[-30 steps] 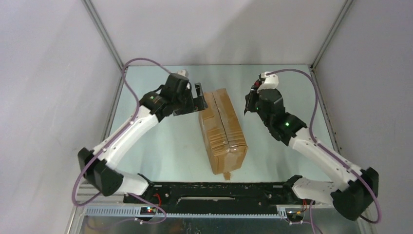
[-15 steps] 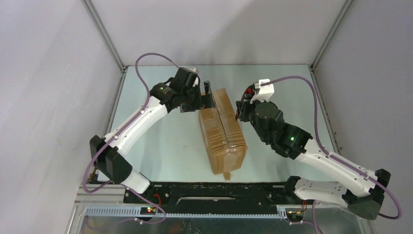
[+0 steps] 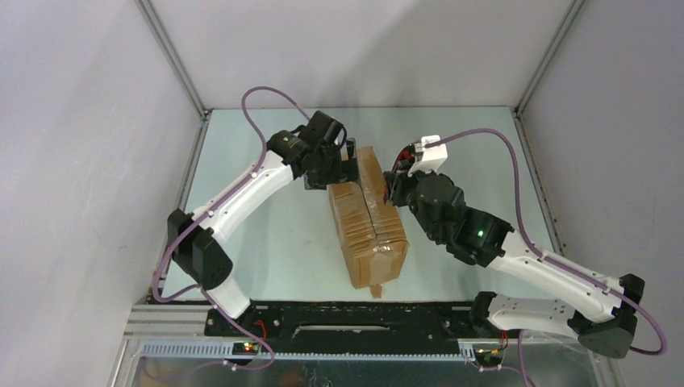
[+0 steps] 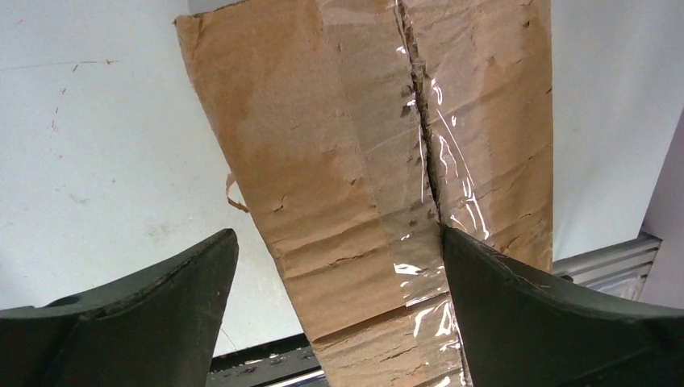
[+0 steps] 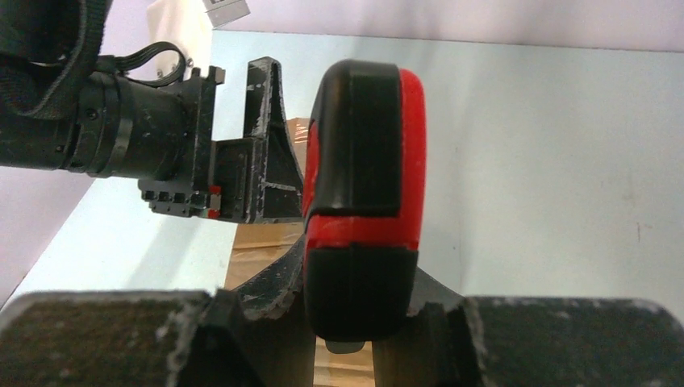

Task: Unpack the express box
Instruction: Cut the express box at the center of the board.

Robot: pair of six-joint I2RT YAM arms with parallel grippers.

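The express box (image 3: 367,214), an oblong brown carton taped along its top seam, lies in the middle of the table, its far end toward the back wall. My left gripper (image 3: 348,164) is open above the box's far left end; in the left wrist view its fingers (image 4: 145,314) straddle the left half of the box (image 4: 323,177), whose slit seam runs by the right finger. My right gripper (image 3: 393,187) is shut on a red-and-black utility knife (image 5: 363,193) at the box's far right edge. The box (image 5: 266,242) shows below the knife. No label is visible.
A torn cardboard scrap (image 3: 375,290) lies by the box's near end. The black base rail (image 3: 355,318) runs along the near edge. Grey enclosure walls and metal frame posts (image 3: 173,60) bound the table on three sides.
Both arms have moved inward toward the box's far end. The left gripper has come from beside the box's left edge to over it; the right gripper with the knife has reached the box's right edge.
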